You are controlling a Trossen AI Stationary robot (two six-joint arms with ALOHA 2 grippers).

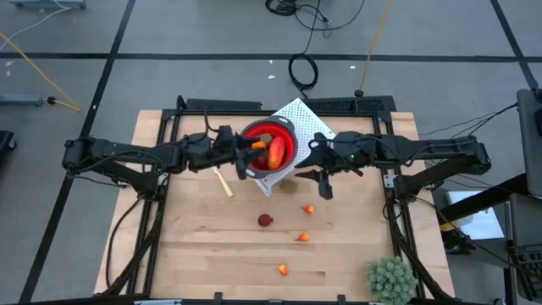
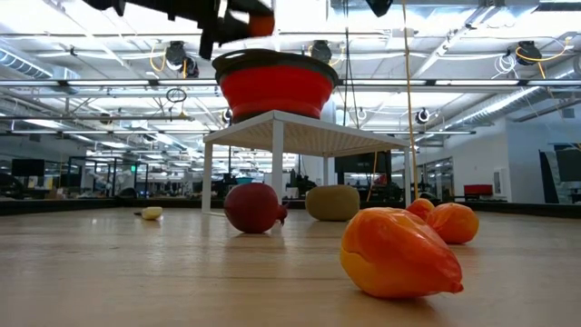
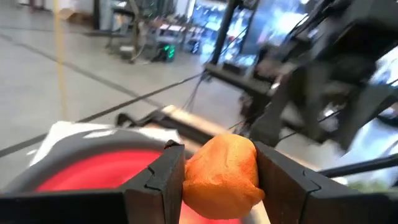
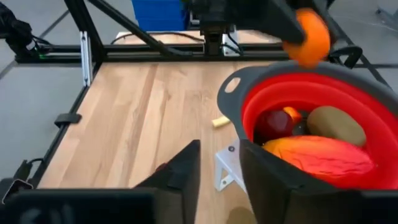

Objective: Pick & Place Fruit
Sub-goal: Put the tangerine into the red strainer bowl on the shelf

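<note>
Fruit is divided between the red bowl (image 1: pixel 269 142) and the wooden surface (image 1: pixel 195 246). The bowl sits on a white perforated stand (image 1: pixel 298 114) near the far middle of the surface. Seen from the right wrist, the bowl holds a large orange-red piece (image 4: pixel 317 158), an olive-brown oval (image 4: pixel 336 124) and a dark red ball (image 4: pixel 273 123).

Left hand (image 3: pixel 214 177): positioned above the bowl, fingers part-way closed on a small orange piece (image 3: pixel 219 174), which fills the gap between the two fingers. The same piece appears in the right wrist view over the bowl's far rim (image 4: pixel 309 36).

Right hand (image 1: pixel 315 174): positioned just beside the bowl, on its right side, above the surface. Its fingers stand apart with a narrow gap, both clear of the bowl. Nothing is visible between them.

Loose pieces on the surface, in front of the bowl:
- a dark red ball (image 1: pixel 265 220);
- three small orange pieces (image 1: pixel 308 209), (image 1: pixel 304 237), (image 1: pixel 283 270).

A cream-handled knife (image 1: pixel 223 182) lies left of the stand. A spiky green plant ball (image 1: pixel 391 280) sits at the near right corner.
</note>
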